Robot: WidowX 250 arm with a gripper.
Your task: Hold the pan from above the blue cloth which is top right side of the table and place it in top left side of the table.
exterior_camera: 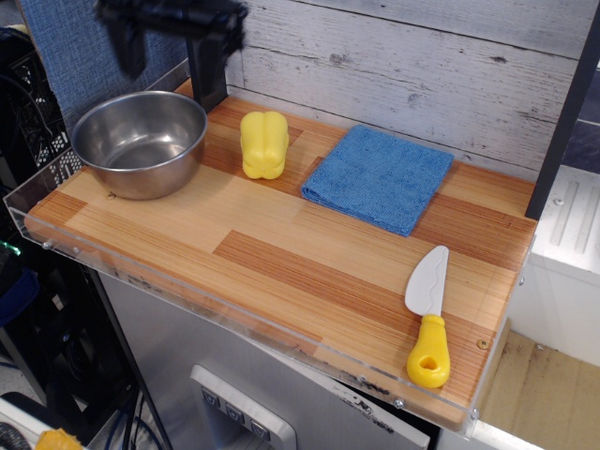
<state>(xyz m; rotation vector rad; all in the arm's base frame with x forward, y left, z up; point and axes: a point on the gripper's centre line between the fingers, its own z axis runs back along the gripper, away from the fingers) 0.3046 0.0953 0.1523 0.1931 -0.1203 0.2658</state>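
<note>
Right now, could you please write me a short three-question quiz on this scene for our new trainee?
1. True or false: the pan sits on the blue cloth.
2. What stands between pan and cloth? A) the yellow pepper B) the knife C) a cup
3. Fill in: the tool hangs above the pan with its fingers spread, holding ____.

Key: 1 false, it rests on the table at the top left; 2 A; 3 nothing.

pan far left on table, pepper then cloth rightward, gripper seemingly above
</note>
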